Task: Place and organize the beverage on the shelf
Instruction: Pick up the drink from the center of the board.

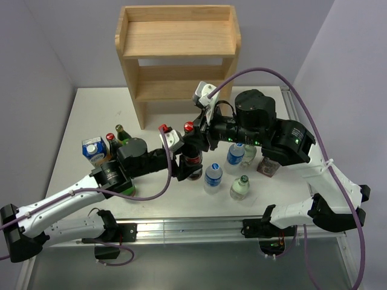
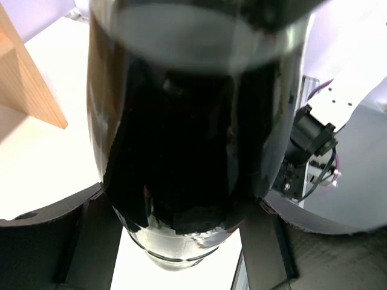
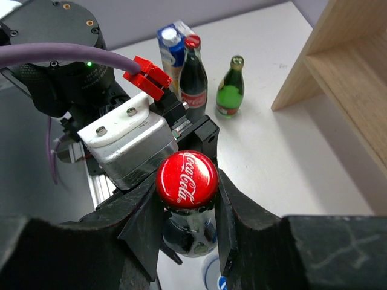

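Field notes, both arms on one drink

- My right pincer (image 3: pixel 186 211) is pinched on the neck of the cola bottle (image 1: pixel 193 166), just under its red cap (image 3: pixel 187 179); the fingers hug it from both sides.
- My left pincer (image 2: pixel 181 241) has the same bottle's dark belly between its fingers. The pads (image 2: pixel 91 241) look pressed to the glass on each flank, so I count this as a second grip, low down.
- The bottle is upright near the middle of the table (image 1: pixel 91 103), in front of the shelf (image 1: pixel 181 39) and apart from it. Its base is lifted off the table.
- All the shelf boards I can see are bare.
- Waiting to my left: a milk carton (image 1: pixel 94 150), a second cola (image 1: pixel 111 142) and a green bottle (image 1: pixel 123 133). A water bottle (image 1: pixel 212 177) stands just beside the held one, and another (image 1: pixel 236 154) is under my right arm.

Step in hand, as I judge it: the first drink is being passed or steadied between my two arms before it goes to the shelf.

Next move calls for:
- one pincer letting go cleanly so the other carries alone
- keeping the bottle upright, since a neck hold may let it swing
- keeping clear of the near water bottle before travelling back
- entering a tier squarely, with the cap clearing the board above, and setting down to one side so there is room for the rest
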Available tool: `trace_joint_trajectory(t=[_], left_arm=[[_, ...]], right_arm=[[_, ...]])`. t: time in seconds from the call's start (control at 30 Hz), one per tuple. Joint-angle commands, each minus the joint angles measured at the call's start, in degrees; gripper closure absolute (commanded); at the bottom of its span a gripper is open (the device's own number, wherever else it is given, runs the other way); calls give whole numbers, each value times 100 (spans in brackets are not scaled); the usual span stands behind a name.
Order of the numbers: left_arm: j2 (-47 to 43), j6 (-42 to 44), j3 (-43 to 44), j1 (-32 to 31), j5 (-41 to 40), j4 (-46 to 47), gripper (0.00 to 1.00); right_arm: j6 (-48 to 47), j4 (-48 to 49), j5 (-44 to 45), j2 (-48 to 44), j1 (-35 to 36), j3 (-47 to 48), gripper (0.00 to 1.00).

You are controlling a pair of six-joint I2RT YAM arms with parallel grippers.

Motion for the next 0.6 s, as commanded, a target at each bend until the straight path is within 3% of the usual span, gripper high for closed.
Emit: trace_joint_trajectory(t=[0.0,0.3,0.57], left_arm=[[-311,-268,27,-9,-296,789,100],[-619,-259,-8,-9,-357,973,100],[-786,-250,-44,-9,-384,1061,100]], right_arm=[[77,1580,-325,-117,120,209,79],[121,1747,-361,-204,129,6,59],[147,2010,-387,-415,129,-310,31]])
